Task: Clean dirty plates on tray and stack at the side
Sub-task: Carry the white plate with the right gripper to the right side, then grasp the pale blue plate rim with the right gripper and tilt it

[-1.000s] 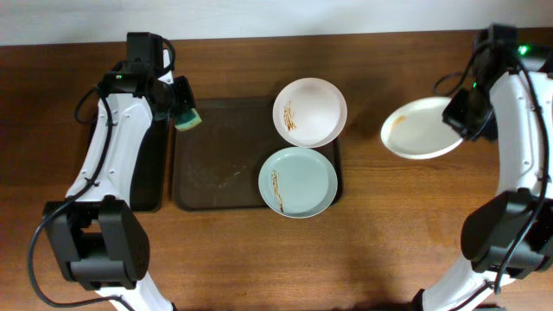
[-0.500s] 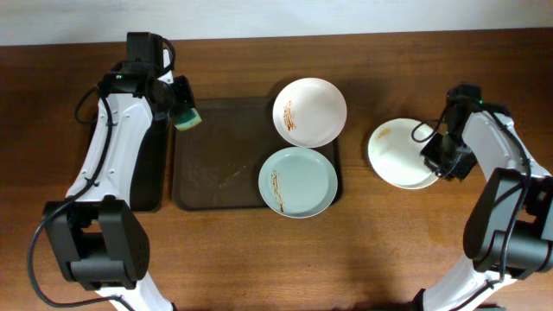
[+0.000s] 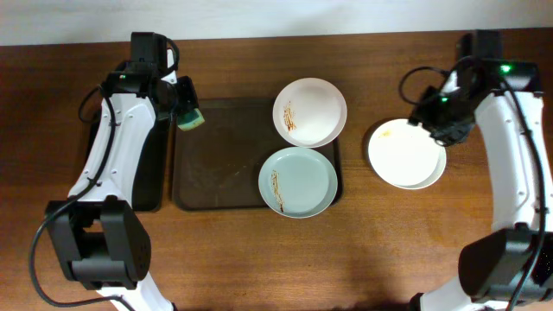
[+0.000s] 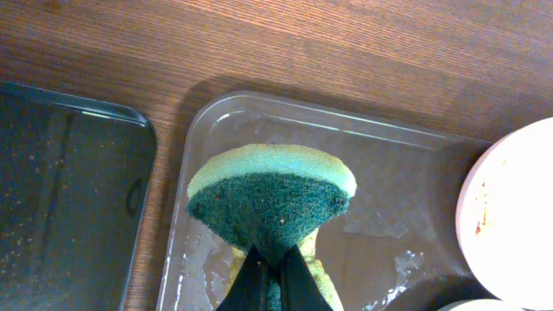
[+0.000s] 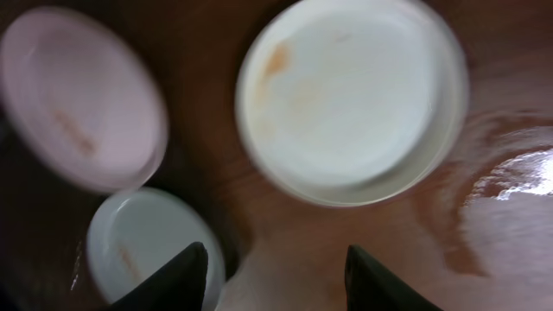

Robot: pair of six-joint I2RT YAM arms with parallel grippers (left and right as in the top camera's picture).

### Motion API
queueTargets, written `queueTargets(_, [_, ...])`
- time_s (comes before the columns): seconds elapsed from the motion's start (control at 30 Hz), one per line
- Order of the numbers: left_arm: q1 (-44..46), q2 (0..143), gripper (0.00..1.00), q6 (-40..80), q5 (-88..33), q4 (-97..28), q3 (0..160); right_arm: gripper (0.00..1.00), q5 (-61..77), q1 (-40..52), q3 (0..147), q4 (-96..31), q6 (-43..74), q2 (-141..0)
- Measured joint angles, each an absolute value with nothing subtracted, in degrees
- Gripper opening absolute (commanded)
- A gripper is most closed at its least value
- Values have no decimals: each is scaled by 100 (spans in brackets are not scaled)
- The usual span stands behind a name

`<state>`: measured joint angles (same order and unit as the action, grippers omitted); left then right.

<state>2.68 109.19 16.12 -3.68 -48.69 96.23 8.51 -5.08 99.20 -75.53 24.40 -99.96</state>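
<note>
The dark-brown tray (image 3: 216, 155) lies mid-table. At its right end sit a white plate (image 3: 309, 112) and a pale blue-green plate (image 3: 298, 181), both with brown-orange streaks. A third white plate (image 3: 406, 154) with a faint orange smear rests on the table right of the tray. My right gripper (image 3: 429, 117) hovers open and empty over that plate's far rim; its view shows the plate (image 5: 350, 99) below the spread fingers (image 5: 186, 268). My left gripper (image 3: 188, 117) is shut on a green-and-yellow sponge (image 4: 268, 194) above the tray's back-left corner (image 4: 415, 190).
A smaller black tray (image 3: 147, 164) lies left of the brown tray, partly under my left arm. Bare wooden table (image 3: 389, 242) runs along the front and around the right-hand plate.
My right gripper set the white plate down on the table right of the tray, opened, and rose away towards the back. The left arm and sponge stayed put.
</note>
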Motion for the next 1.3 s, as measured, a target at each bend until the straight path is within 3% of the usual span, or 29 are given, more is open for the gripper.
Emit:
queueTargets(0.2, [379,10919,1,1577,-366,-4886,9623,67,915,668,9920,-7570,2408,-9992])
queueTargets(0.33, [731,10919,1,1444,-320,-4934,9623,67,893,1173,9870,-7341,2416,-9992])
queueTargets(0.5, [919,10919,1,1345,-250,-4995,9623,64,869,1494,9395,-6884,2502,-10009])
queueTargets(0.7, [1114,11076,1,1262,-211,-5004,9623,53,864,1929,8370,-6254,2895,-10057])
queueTargets(1.0, [1184,11349,1,895,-193,-4908,9623,49,851,1988,7076,-5395,3826,-10254])
queueTargets(1.1, [1184,11349,1,854,-193,-4884,9623,40,854,1988,7052,-5264,3905,-10560])
queueTargets(1.23, [1184,11349,1,834,-193,-4884,9623,4,985,1994,7026,-5148,3911,-10884])
queueTargets(1.3, [1184,11349,1,832,-193,-4884,9623,4,1035,1992,7026,-5124,3881,-10884])
